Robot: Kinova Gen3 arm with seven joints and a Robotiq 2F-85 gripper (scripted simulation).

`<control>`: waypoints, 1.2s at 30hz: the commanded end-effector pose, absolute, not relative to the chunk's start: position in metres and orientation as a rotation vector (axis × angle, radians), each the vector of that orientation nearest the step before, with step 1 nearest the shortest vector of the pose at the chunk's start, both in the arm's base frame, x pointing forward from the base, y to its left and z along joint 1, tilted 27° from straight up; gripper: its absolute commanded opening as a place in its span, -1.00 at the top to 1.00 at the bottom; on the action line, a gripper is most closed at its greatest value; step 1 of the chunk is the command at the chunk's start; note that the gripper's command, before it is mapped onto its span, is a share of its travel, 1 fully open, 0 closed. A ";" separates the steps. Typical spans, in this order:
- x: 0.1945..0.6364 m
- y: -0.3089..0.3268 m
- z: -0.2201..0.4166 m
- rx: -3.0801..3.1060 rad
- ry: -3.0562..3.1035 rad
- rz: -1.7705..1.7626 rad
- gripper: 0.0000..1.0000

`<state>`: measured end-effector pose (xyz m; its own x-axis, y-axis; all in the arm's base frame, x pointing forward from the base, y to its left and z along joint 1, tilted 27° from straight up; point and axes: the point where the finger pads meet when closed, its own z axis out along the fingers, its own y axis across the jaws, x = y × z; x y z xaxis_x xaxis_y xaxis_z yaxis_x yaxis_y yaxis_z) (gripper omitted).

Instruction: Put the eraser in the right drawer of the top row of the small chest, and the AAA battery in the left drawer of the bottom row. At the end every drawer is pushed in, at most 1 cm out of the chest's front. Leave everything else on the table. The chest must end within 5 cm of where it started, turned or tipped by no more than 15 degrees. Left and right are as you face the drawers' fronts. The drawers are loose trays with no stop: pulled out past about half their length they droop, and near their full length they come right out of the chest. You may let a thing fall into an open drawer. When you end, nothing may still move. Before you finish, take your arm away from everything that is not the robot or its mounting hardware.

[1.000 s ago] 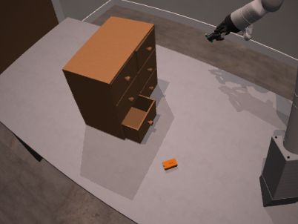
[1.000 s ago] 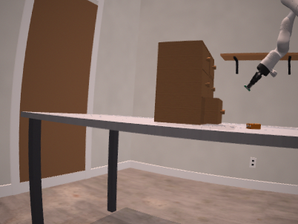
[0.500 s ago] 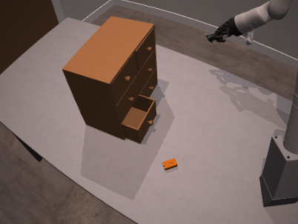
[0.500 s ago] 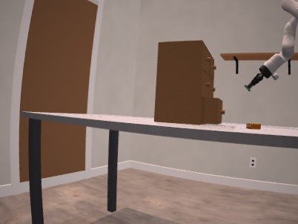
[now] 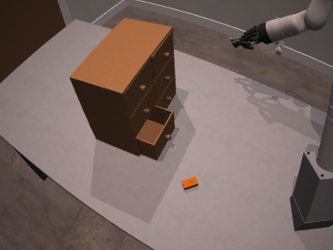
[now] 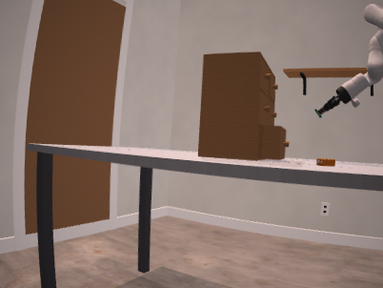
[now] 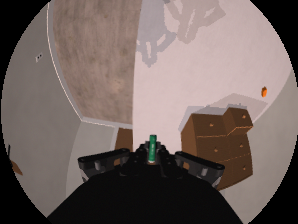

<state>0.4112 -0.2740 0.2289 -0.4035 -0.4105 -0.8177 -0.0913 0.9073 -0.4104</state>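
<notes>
I see a pale grey desk [image 5: 232, 137] with dark legs, and on it a chest [image 5: 120, 54] with an orange-brown, finely grained top and darker brown sides. The open drawer [image 5: 155, 134], centre of the top view, shows a striped wood floor. Lower centre lies an orange eraser [image 5: 190, 182]. Upper right, my black end effector [image 5: 242, 40] pinches a green AAA battery [image 7: 152, 147]; the arm is white, its base [image 5: 308, 194] dark grey
</notes>
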 end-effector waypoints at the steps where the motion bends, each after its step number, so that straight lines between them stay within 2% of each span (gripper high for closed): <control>1: 0.407 -0.276 0.226 -0.358 1.952 -0.358 0.90; 36: 0.406 -0.278 0.226 -0.383 1.745 -0.309 0.90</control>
<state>0.4071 -0.2726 0.2259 -0.1977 -0.4168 -0.8872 -0.0961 0.9090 -0.4056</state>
